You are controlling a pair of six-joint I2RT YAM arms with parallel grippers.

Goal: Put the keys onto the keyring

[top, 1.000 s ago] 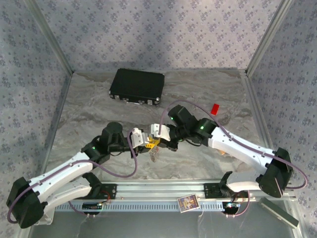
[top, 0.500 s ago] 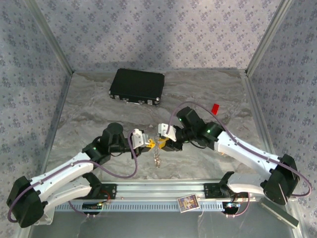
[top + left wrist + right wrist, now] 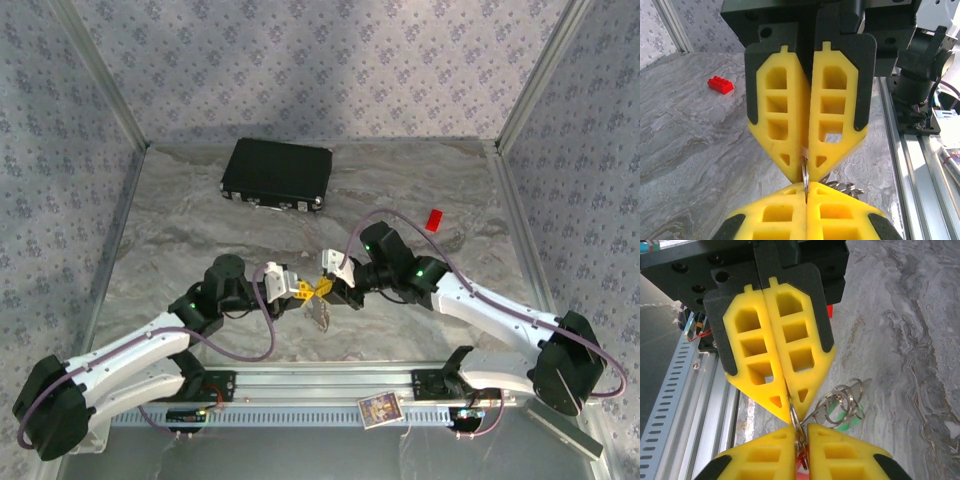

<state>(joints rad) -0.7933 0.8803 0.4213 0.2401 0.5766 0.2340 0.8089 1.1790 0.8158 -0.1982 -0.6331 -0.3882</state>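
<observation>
- Change: the right gripper [image 3: 799, 430] has re-seated on the keyring [image 3: 318, 312]. 1 second ago the 2 gripper heads partly overlapped in the top view. They now meet tip to tip.
- Left gripper [image 3: 806, 188]: clenched. Its yellow fingers are pressed together, with the thin ring wire standing in the seam between them.
- Right gripper: slightly open around the same wire from the opposite side, still closing. Its fingers show a small gap at the tips in the right wrist view.
- Keyring location: held in the air between the 2 grippers, above the marbled table [image 3: 180, 240] and near the front rail. A cluster of small silver rings hangs just below the pinch point.
- Keys: a green piece [image 3: 846, 421] shows behind the hanging rings, and a red piece [image 3: 801, 460] shows under the right fingers. Whether either is already threaded cannot be told.
- Other differences from 1 second ago: the right arm's elbow has moved outward to the right. The hanging cluster now sits under the contact point rather than left of it.
- No change: the black case [image 3: 277, 175] and the red brick [image 3: 434, 220] have stayed in place.
- Meaning for the task: the 2-point hold probably prepares the coil to be spread. Threading is judged not yet finished.
</observation>
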